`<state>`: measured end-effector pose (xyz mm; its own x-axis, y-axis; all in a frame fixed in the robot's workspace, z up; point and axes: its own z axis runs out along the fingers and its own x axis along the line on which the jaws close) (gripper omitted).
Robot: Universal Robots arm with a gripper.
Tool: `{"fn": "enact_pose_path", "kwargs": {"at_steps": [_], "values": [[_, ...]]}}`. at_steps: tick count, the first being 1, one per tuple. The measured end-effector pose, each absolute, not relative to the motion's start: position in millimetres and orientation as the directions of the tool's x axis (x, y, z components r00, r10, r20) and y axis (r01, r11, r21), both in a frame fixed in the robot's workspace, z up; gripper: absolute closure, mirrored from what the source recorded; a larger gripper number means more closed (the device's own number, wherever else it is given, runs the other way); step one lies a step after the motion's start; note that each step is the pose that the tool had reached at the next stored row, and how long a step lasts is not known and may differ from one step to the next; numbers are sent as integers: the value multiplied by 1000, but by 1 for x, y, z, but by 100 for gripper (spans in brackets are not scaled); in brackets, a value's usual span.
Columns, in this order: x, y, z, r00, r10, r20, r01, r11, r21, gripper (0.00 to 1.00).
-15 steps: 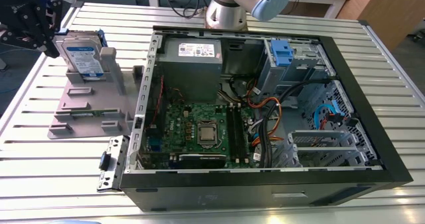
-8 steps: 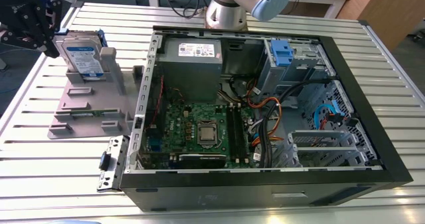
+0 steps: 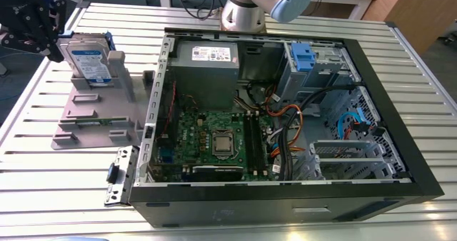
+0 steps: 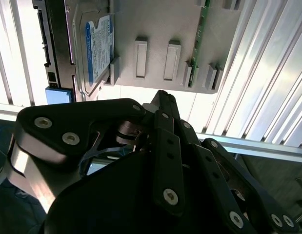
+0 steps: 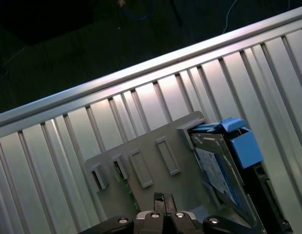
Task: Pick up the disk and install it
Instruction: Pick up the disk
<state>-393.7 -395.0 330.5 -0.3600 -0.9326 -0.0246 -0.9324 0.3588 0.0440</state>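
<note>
Partly cropped pincer (image 3: 44, 40) beside upright disk (image 3: 89, 61), holder (image 3: 100, 115) hiding its base

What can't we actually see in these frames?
1. Disk lower edge: exterior view, hidden in the grey holder slot.
2. Gripper: first wrist view, mostly cut off by the picture edge.
3. Case drive bay interior: exterior view, hidden by its metal walls.

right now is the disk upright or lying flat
Upright: the disk stands on edge in the grey holder on the table, outside the case.
</note>
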Motion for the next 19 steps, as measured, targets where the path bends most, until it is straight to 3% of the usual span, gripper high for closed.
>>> {"fn": "enact_pose_path", "kwargs": {"at_steps": [19], "values": [[-394,-395,331,-327,-945,-25,-944,326,44,89]]}}
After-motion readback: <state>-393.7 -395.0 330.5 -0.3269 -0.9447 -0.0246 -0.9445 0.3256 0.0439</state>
